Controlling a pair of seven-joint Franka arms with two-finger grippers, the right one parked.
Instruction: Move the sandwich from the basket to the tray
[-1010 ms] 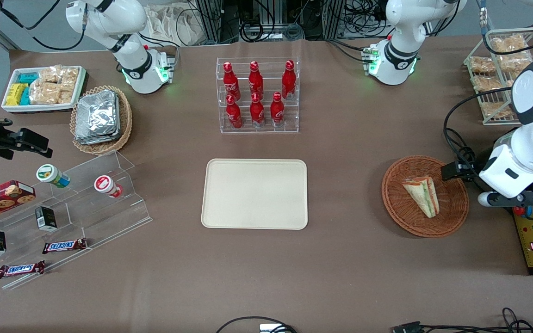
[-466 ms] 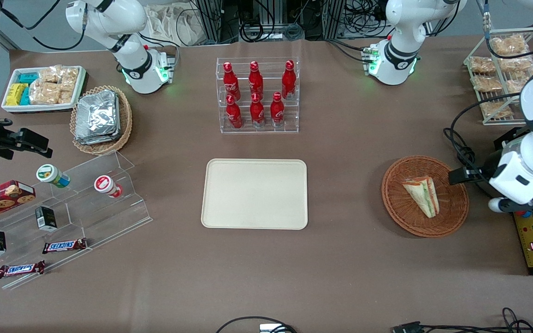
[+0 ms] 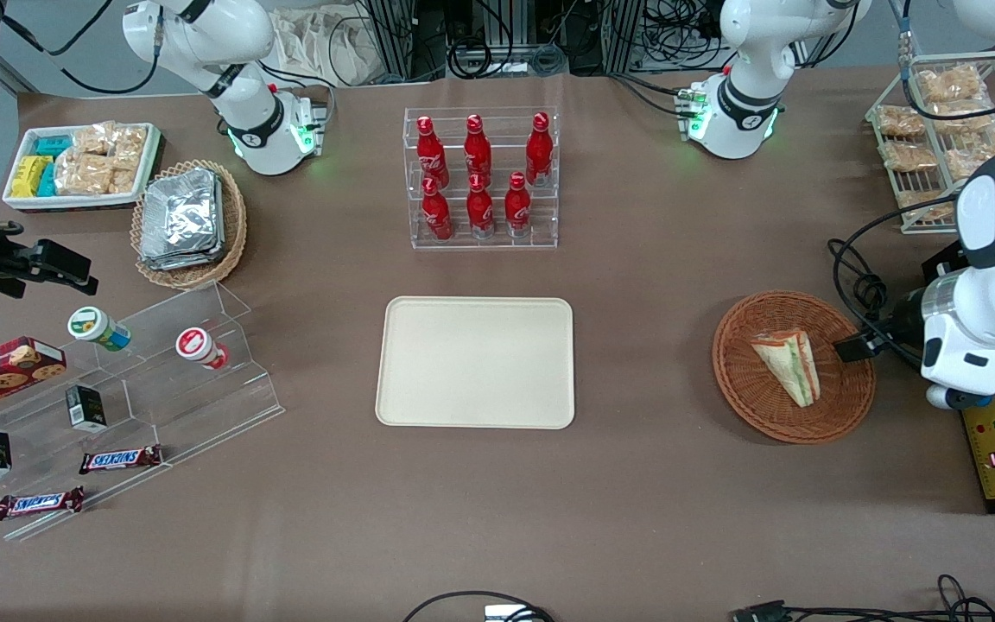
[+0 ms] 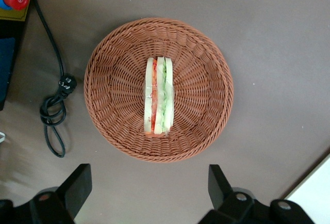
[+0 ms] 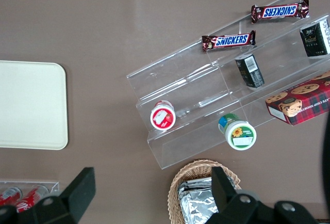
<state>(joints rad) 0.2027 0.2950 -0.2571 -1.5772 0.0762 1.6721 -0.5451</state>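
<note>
The wrapped sandwich (image 3: 788,364) lies in the reddish-brown wicker basket (image 3: 739,380) toward the working arm's end of the table. The wrist view shows the sandwich (image 4: 159,96) standing on edge in the middle of the basket (image 4: 206,64), green and red filling showing. My left gripper (image 4: 149,188) hovers above the table just outside the basket's rim, open and empty, its two dark fingers (image 4: 77,187) spread wide. In the front view the gripper (image 3: 860,345) is at the basket's edge, on the side away from the tray. The cream tray (image 3: 475,362) lies flat mid-table with nothing on it.
A bottle rack (image 3: 482,177) stands farther from the front camera than the tray. A black cable (image 3: 860,285) and control box (image 3: 994,445) lie beside the basket. A wire snack rack (image 3: 938,130), a tan basket of foil packs (image 3: 188,223) and an acrylic snack stand (image 3: 117,406) are also on the table.
The left gripper has come down a little and turned, with barely any move sideways; it was already at the basket's rim. The sandwich and basket have not moved.
</note>
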